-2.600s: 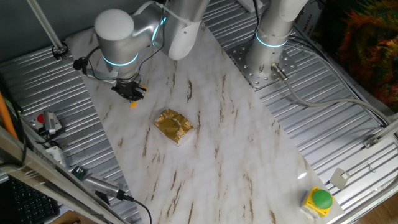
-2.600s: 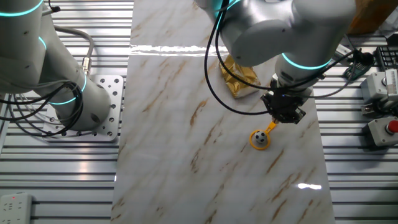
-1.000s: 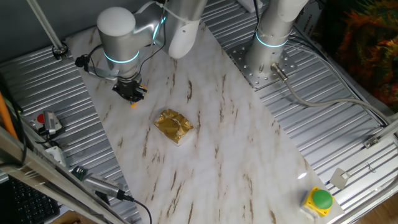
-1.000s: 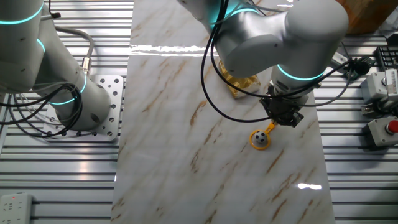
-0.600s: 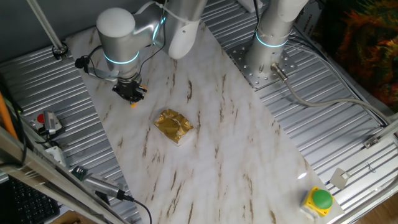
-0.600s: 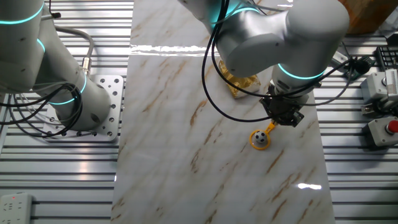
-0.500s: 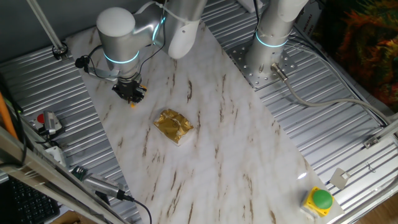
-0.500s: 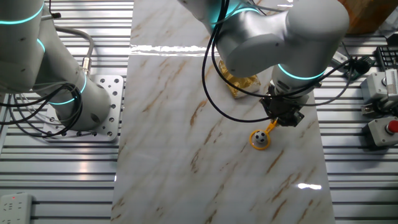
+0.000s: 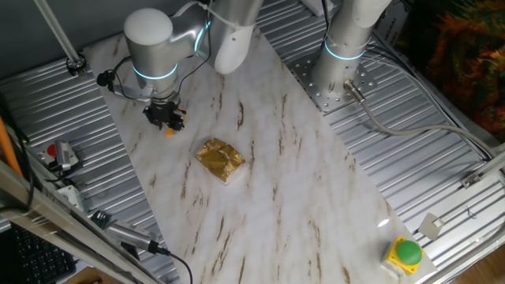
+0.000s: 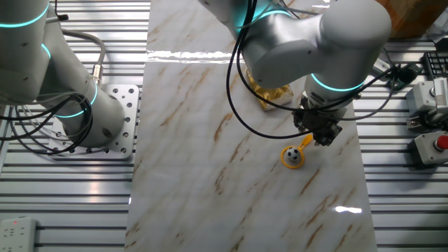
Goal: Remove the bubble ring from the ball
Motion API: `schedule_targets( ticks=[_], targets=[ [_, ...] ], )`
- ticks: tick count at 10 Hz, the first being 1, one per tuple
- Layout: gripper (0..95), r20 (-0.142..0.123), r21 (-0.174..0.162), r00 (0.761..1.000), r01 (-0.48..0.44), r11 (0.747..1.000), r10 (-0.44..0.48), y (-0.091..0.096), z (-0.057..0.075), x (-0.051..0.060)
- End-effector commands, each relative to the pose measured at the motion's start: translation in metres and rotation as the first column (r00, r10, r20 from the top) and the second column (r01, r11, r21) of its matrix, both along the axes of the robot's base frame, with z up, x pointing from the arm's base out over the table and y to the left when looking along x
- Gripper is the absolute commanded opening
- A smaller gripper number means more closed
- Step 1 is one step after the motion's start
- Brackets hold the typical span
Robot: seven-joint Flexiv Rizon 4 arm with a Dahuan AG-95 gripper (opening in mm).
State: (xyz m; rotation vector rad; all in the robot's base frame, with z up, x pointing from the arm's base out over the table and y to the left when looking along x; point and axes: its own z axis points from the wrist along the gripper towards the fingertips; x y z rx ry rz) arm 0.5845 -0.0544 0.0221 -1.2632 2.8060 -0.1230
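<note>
The ball [image 10: 294, 158], white with black patches, lies on the marble board inside the loop of the orange-yellow bubble ring [image 10: 285, 158]. The ring's short handle [image 10: 304, 144] points up and right to my gripper [image 10: 317, 134]. The black jaws stand close together on the handle's end. In the one fixed view the gripper [image 9: 166, 118] hangs over the board's left edge, and only an orange bit of the ring [image 9: 168, 132] shows below it. The ball is hidden there.
A crumpled gold foil packet [image 9: 220, 159] lies mid-board, close behind the gripper in the other fixed view [image 10: 269, 92]. A second arm's base [image 9: 339, 67] stands at the far side. A red button box [image 10: 428, 145] sits right of the board.
The gripper and wrist have shifted very slightly at the handle. The ring and ball lie where they were.
</note>
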Motion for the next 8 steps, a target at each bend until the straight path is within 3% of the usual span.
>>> schedule_targets(
  ticks=[1, 8],
  targets=[
    [38.0, 0.0, -0.002, 1.0, 0.0, 1.0, 0.0, 0.0, 0.0, 0.0002],
    [38.0, 0.002, 0.003, 1.0, -0.017, 1.0, 0.017, -0.0002, -0.0035, 0.0004]
  ],
)
